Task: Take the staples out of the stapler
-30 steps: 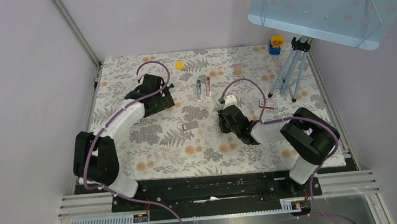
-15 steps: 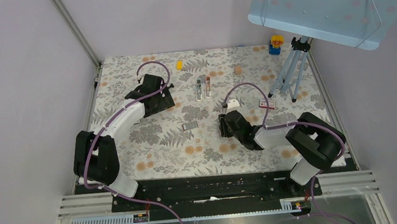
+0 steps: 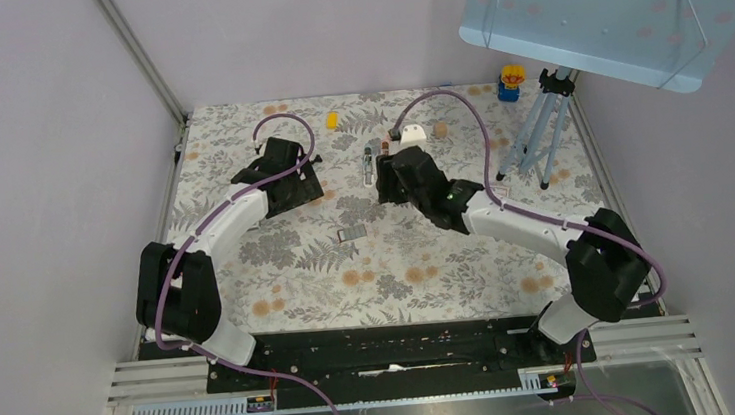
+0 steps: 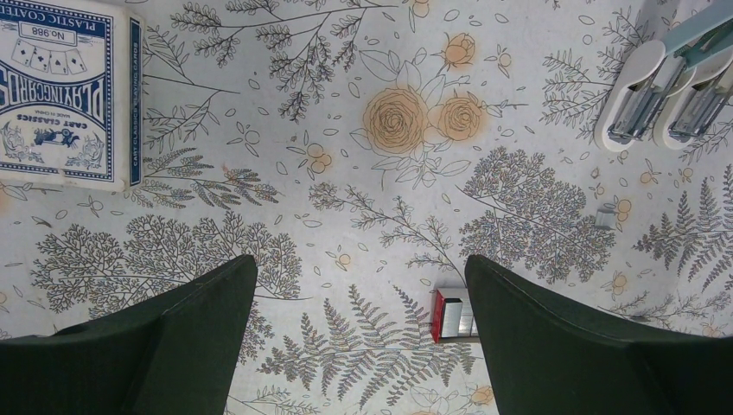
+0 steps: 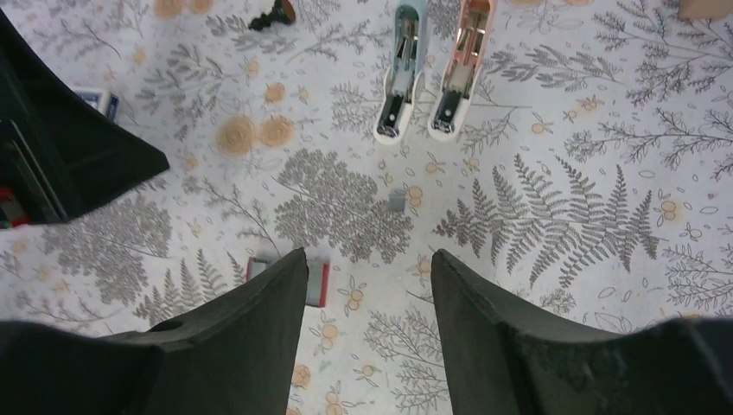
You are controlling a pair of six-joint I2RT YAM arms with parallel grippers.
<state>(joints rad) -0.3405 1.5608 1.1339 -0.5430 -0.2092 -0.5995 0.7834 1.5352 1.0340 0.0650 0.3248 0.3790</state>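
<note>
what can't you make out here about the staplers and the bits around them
Staples left inside: in the right wrist view the blue stapler and pink stapler run off the top edge, and their channels are too small to read.
Red-edged box: half hidden behind a finger of the right gripper.
Small grey piece: too small to identify.

Overhead camera looks down from behind — both downward wrist cameras share the staplers (image 4: 640, 95) (image 5: 402, 73).
</note>
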